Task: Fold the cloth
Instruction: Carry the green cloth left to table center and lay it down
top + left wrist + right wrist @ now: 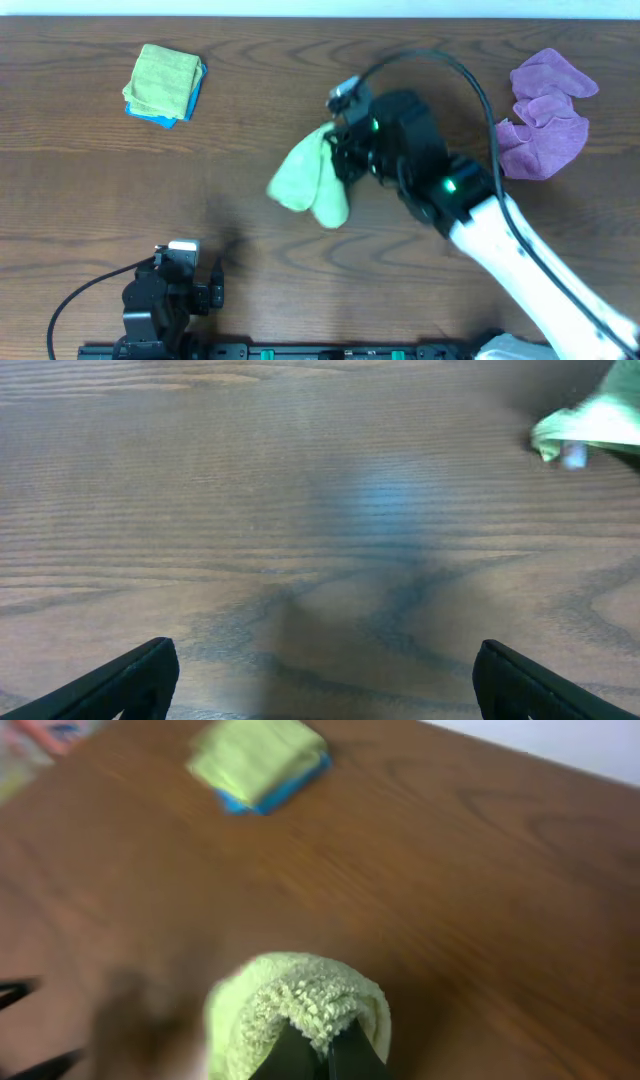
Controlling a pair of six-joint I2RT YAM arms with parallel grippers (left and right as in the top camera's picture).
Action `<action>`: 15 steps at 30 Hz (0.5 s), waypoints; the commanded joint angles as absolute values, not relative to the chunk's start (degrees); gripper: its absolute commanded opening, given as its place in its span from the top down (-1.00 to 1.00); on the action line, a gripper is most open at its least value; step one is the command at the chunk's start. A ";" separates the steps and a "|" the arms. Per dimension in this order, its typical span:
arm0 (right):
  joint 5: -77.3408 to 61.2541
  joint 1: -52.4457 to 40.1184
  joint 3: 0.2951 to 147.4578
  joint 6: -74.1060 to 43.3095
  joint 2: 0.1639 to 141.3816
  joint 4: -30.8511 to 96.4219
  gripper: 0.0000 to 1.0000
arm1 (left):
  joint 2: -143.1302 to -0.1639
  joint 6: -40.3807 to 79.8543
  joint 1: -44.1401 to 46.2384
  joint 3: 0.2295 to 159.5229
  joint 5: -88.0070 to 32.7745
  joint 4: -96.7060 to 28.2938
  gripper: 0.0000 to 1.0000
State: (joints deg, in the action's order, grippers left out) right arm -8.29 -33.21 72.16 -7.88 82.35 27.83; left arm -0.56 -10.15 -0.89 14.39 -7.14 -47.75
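Note:
A light green cloth [308,180] hangs bunched from my right gripper [340,150] near the middle of the table. In the right wrist view the fingers [325,1055] are shut on a fold of the fluffy green cloth [290,1005], which drapes over them above the wood. My left gripper [320,680] is open and empty, low over bare wood at the front left, near its base [165,290]. A corner of the green cloth [590,425] shows at the far right of the left wrist view.
A folded stack of a yellow-green cloth on a blue one [163,83] lies at the back left; it also shows in the right wrist view [262,760]. A crumpled purple cloth [545,115] lies at the back right. The right arm's cable [440,65] arcs overhead.

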 commanded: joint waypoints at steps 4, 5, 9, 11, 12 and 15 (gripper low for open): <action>6.39 -18.11 73.08 -8.43 94.54 18.48 0.60 | -0.23 -11.38 -0.56 13.98 -7.07 -51.03 -0.90; 7.18 -15.79 73.08 -9.32 95.48 17.17 0.49 | -0.23 -11.40 -0.56 13.98 -7.09 -51.03 -0.91; 6.20 -10.17 73.08 -12.25 95.18 16.82 -0.02 | -0.23 -11.40 -0.56 13.98 -7.09 -51.03 -0.90; 4.16 -9.23 73.08 -12.21 94.11 17.91 -0.27 | -0.23 -11.40 -0.56 13.96 -7.07 -51.03 -0.91; 3.49 -9.17 73.08 -12.21 93.56 18.72 -0.38 | -0.23 -11.40 -0.56 13.98 -7.07 -51.03 -0.90; -0.38 -10.02 73.08 -12.21 91.50 21.85 -0.52 | -0.23 -11.40 -0.56 13.98 -7.09 -51.03 -0.90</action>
